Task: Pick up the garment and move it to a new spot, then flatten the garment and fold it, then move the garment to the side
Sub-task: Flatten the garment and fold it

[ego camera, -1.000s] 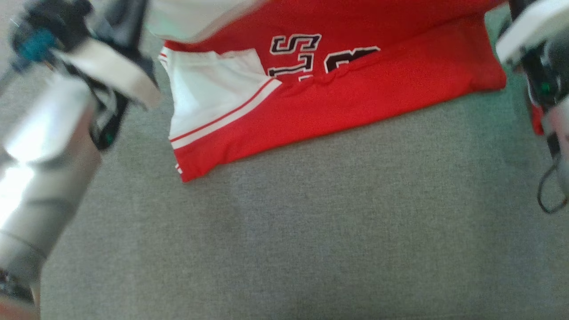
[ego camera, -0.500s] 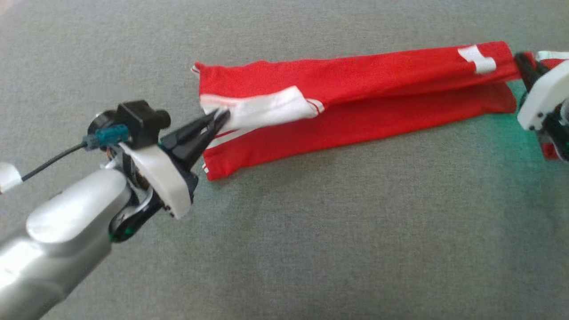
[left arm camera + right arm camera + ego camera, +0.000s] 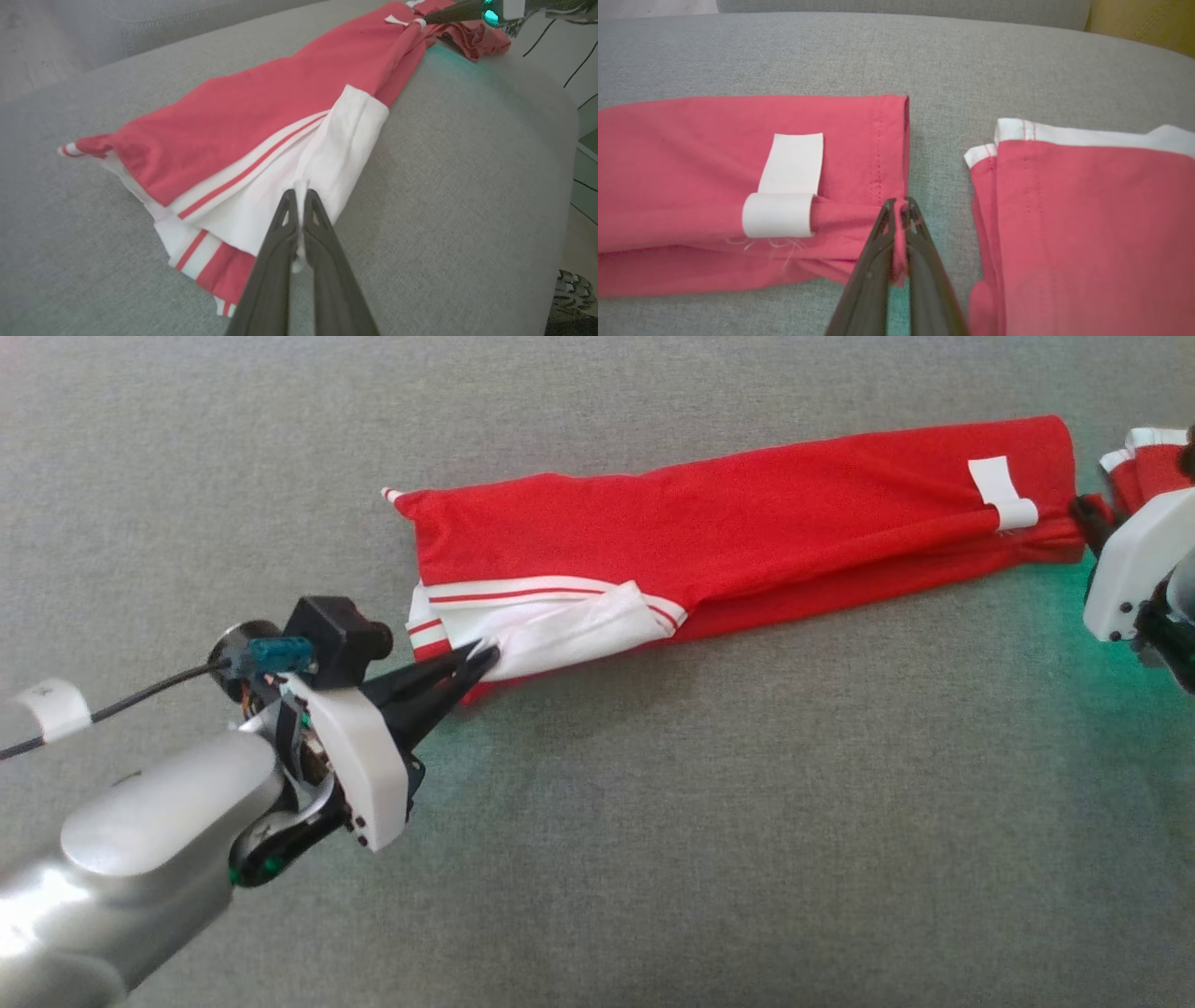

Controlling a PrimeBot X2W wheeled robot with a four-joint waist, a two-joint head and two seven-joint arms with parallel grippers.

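red-white garment (image 3: 747, 541) folded long, flat on couch

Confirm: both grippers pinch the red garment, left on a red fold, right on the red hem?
Not quite. The left gripper pinches the white panel, not a red fold; the left wrist view shows it. The right gripper does pinch the red hem of the garment.

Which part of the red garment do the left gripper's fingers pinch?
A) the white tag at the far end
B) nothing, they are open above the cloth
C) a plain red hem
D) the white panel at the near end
D: in the left wrist view the left gripper is shut on a fold of the white panel of the garment.
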